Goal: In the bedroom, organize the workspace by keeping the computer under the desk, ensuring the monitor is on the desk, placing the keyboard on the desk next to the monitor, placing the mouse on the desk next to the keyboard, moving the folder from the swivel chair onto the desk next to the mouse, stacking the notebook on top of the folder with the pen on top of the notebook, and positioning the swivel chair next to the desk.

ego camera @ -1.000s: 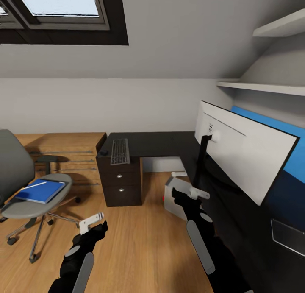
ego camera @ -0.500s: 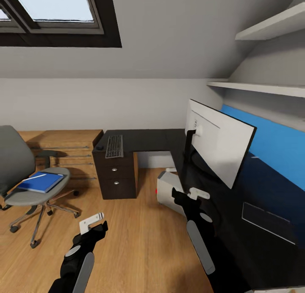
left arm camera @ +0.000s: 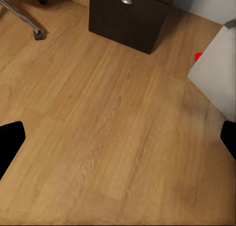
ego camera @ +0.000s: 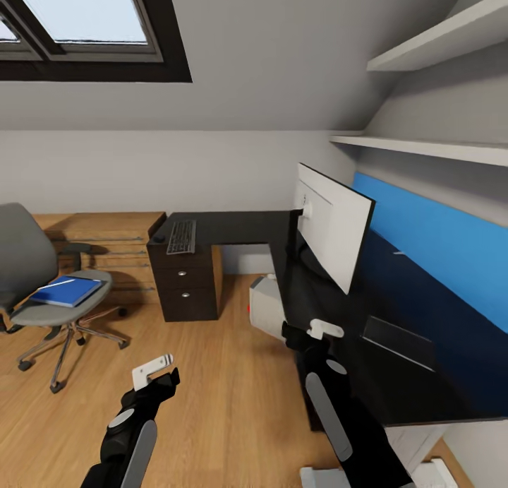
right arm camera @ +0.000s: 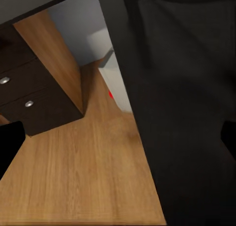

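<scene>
Monitor [ego camera: 331,230] is standing upright on the black L-shaped table [ego camera: 367,347], white back facing the camera in the head view, at roughly 2 o'clock from the picture centre. Keyboard [ego camera: 181,237] is lying flat on the far wing of the table at about 9 o'clock, above the drawer unit [ego camera: 185,290] with its silver knobs. A small black mouse [ego camera: 159,238] is sitting just beside the keyboard, on the side toward the chair. Computer [ego camera: 267,306], a light grey tower with a red light, is standing on the wooden floor [ego camera: 212,389] under the table, near the inner corner of the L.

Swivel chair [ego camera: 42,283] is standing well apart from the table at 9 o'clock. The blue folder [ego camera: 67,291] is resting on its seat, and a thin whitish pen [ego camera: 60,283] is lying on top of the folder. The notebook cannot be made out.

Left tool [ego camera: 154,370] is hanging over bare floor at about 7 o'clock; in the left wrist view its dark fingertips [left arm camera: 10,142] are sitting at opposite edges, so the jaws are spread wide with nothing between them. The drawer unit [left arm camera: 130,14] and the computer [left arm camera: 216,73] are showing in that view.

Right tool [ego camera: 317,330] is hovering at the near edge of the table at about 5 o'clock; in the right wrist view its fingertips [right arm camera: 9,147] are likewise spread wide and gripping nothing, with the table [right arm camera: 182,113] and the computer [right arm camera: 118,83] in front of them.
</scene>
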You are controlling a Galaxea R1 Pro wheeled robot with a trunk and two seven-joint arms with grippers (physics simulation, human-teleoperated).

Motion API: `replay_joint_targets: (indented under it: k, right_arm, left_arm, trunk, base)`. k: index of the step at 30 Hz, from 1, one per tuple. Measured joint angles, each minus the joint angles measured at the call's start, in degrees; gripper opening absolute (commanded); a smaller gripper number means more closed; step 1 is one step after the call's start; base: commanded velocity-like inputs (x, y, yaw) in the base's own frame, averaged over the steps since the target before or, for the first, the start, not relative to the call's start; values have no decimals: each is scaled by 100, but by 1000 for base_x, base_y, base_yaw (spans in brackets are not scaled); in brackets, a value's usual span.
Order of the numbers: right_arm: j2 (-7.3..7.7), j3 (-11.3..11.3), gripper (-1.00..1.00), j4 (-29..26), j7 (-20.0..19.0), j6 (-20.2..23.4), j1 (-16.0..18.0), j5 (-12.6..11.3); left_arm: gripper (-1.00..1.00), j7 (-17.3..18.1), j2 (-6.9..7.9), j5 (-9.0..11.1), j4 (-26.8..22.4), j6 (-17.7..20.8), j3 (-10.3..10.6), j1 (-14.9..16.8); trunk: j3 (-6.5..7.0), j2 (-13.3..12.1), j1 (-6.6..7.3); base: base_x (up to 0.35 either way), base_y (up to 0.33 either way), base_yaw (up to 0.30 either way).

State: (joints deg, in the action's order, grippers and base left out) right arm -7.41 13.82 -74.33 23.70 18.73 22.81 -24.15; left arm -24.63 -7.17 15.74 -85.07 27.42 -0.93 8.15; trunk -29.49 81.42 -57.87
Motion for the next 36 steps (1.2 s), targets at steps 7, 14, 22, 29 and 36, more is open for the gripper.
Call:
replay_joint_targets:
  k: [7,14,22,29,36]
  right_arm:
    - [0,12,100,22,3,7,3,16]
    - [28,-16,100,44,21,42,24,137]
    - [582,-77,100,-36,17,114,60,410]
    - [1076,-621,100,-169,-37,305,237,420]
    - [1578,-816,100,750,-39,368,1012,405]
  left_arm:
    - [100,1,0,0,0,0,0,-1]
    - [100,-4,2,1,0,-7,30,2]
    - [100,7,5,-2,-2,-12,260,-36]
    - [100,17,21,6,-19,2,353,-71]
    - [100,9,22,0,-15,3,445,-72]
  trunk:
    - [0,0,0]
    - [0,0,0]
    - [0,0,0]
    - [0,0,2]
    - [0,0,5]
  base:
    - [-263,-239,0]
    - [-262,-240,0]
    - [-261,-240,0]
    - [-84,-77,0]
    - [143,-144,0]
